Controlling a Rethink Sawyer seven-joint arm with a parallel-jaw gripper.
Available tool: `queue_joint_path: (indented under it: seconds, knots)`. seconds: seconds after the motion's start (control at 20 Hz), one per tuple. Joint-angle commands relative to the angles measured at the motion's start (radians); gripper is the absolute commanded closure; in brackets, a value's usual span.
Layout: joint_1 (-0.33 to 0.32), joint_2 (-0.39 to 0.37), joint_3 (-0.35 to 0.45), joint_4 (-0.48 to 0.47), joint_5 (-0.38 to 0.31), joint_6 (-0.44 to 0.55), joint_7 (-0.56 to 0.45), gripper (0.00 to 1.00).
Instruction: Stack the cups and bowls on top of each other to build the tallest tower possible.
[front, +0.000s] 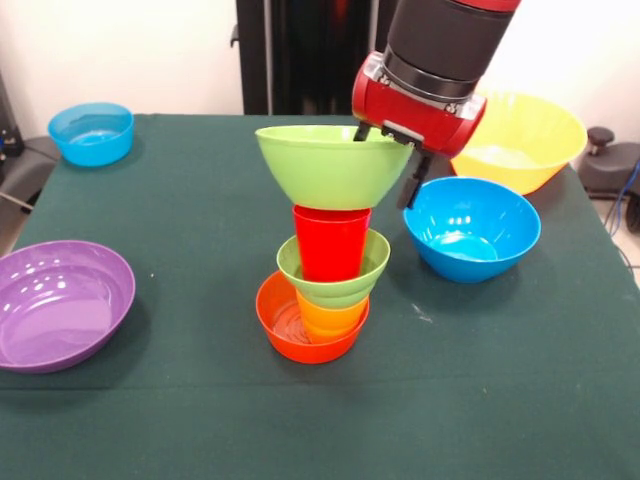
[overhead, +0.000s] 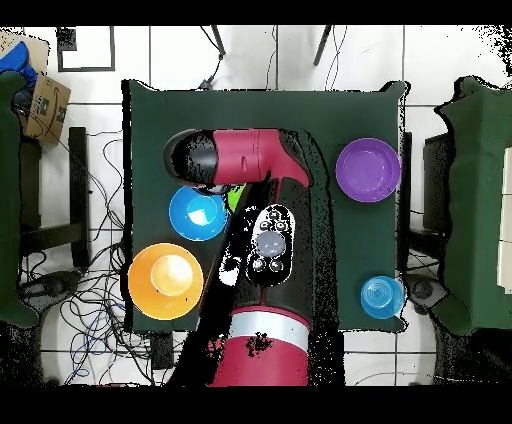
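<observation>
The tower (front: 325, 285) stands mid-table: a small orange bowl (front: 290, 335), a yellow-orange cup (front: 330, 318), a small green bowl (front: 358, 270) and a red cup (front: 331, 243). A larger green bowl (front: 320, 172) sits level on the red cup. My gripper (front: 390, 172) straddles that bowl's right rim and is fully open, one finger inside and one black finger (front: 412, 185) outside the wall. In the overhead view the arm (overhead: 262, 250) covers the tower, and only a green sliver (overhead: 234, 197) of the bowl shows.
A blue bowl (front: 470, 228) (overhead: 197, 212) sits just right of the tower, with a large yellow bowl (front: 525, 140) (overhead: 165, 281) behind it. A wide purple bowl (front: 60, 303) (overhead: 367, 169) lies at the left edge. A small blue bowl (front: 91, 132) (overhead: 382, 296) is at the far left corner.
</observation>
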Motion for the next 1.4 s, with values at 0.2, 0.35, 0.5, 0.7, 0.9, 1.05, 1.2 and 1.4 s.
queue_joint_path:
  seconds: [0.2, 0.35, 0.5, 0.7, 0.9, 1.05, 1.2, 1.4]
  knots:
    - [-0.034, 0.003, 0.125, 0.094, 0.001, -0.028, -0.041, 0.0]
    - [-0.024, 0.017, 0.125, 0.071, -0.003, -0.017, -0.032, 0.0]
    - [-0.017, 0.025, 0.124, 0.06, -0.005, -0.013, -0.024, 0.0]
    - [-0.012, 0.033, 0.125, 0.053, -0.008, -0.014, -0.019, 0.0]
    - [-0.014, 0.035, 0.126, 0.052, -0.009, -0.017, -0.018, 0.0]
    - [-0.017, 0.036, 0.129, 0.056, -0.01, -0.024, -0.021, 0.0]
    - [-0.021, 0.035, 0.135, 0.06, -0.006, -0.025, -0.021, 0.0]
    - [-0.022, 0.037, 0.136, 0.057, -0.002, -0.015, -0.017, 1.0]
